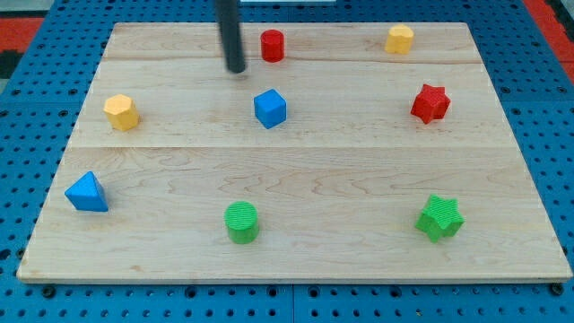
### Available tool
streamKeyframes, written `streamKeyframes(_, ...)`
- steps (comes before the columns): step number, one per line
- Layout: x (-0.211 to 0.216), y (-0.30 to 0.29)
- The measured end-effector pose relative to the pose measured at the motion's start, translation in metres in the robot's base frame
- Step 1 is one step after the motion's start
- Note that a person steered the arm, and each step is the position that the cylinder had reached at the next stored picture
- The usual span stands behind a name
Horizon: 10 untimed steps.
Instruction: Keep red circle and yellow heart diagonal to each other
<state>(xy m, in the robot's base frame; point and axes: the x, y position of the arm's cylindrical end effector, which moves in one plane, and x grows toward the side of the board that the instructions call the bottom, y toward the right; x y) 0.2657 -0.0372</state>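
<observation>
The red circle (273, 45), a short red cylinder, stands near the view's top, left of centre. My tip (236, 68) is just left of it and slightly lower, apart from it. A yellow block (121, 112) sits at the view's left and another yellow block (400, 39) at the top right; I cannot tell from here which one is the heart. The rod comes down from the view's top edge.
A blue cube (270, 108) lies below the red circle. A red star (430, 103) is at the right, a blue triangle (87, 193) at lower left, a green cylinder (241, 222) at bottom centre, a green star (439, 217) at lower right. The wooden board (296, 260) rests on blue pegboard.
</observation>
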Motion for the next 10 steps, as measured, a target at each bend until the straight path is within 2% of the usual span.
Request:
streamKeyframes(1, -0.034, 0.061)
streamKeyframes(2, -0.061, 0.080)
streamKeyframes(3, -0.072, 0.150)
streamKeyframes(5, -0.073, 0.165)
streamKeyframes(6, -0.055, 0.201)
streamKeyframes(8, -0.050, 0.261)
streamKeyframes(9, 0.004, 0.181)
streamKeyframes(10, 0.044, 0.153)
